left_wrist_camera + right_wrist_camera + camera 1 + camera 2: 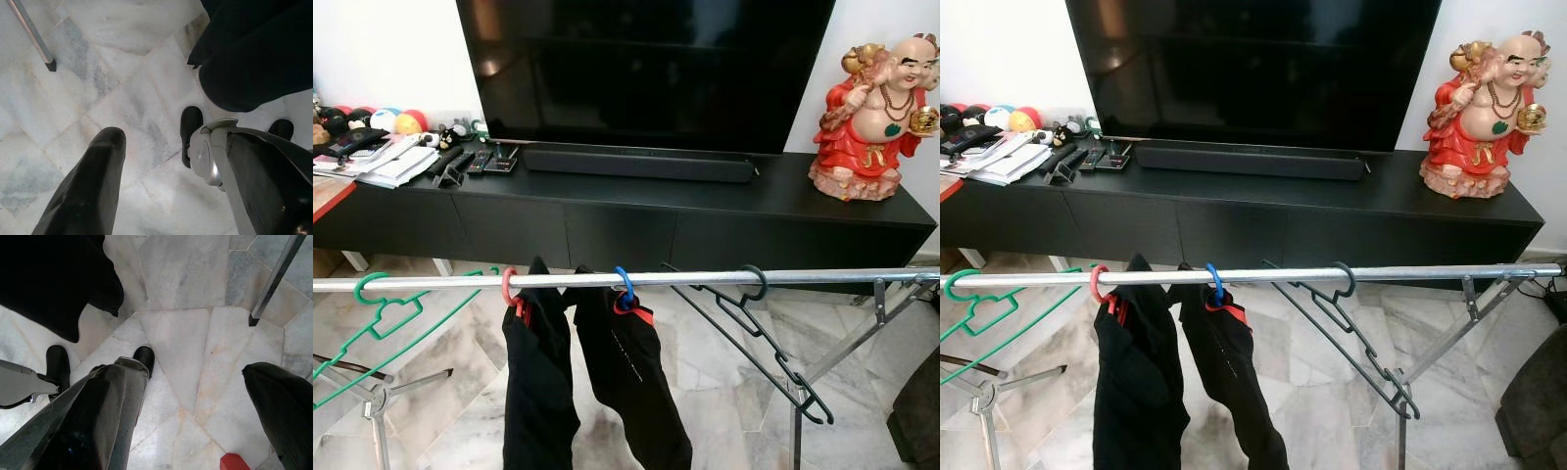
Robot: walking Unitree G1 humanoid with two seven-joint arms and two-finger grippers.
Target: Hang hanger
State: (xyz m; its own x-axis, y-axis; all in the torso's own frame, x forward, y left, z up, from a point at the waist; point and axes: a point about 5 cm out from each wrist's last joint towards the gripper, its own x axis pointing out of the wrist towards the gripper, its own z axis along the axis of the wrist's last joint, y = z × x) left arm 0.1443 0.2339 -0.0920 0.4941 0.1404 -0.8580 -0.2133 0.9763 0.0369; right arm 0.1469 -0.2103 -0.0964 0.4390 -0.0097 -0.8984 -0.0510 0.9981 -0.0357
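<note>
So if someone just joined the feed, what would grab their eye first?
Probably the metal drying rail across the foreground, with two black garments hanging at its middle, a green hanger to the left and a dark hanger to the right. Behind it, a red laughing figurine stands on the black TV console.

head stereo: forward-down, shares rail | wrists: down at floor

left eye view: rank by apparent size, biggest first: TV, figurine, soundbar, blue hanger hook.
1. TV, by far the largest, cropped at the top.
2. figurine, tall.
3. soundbar, long and thin.
4. blue hanger hook, smallest, although nearest the camera.
</note>
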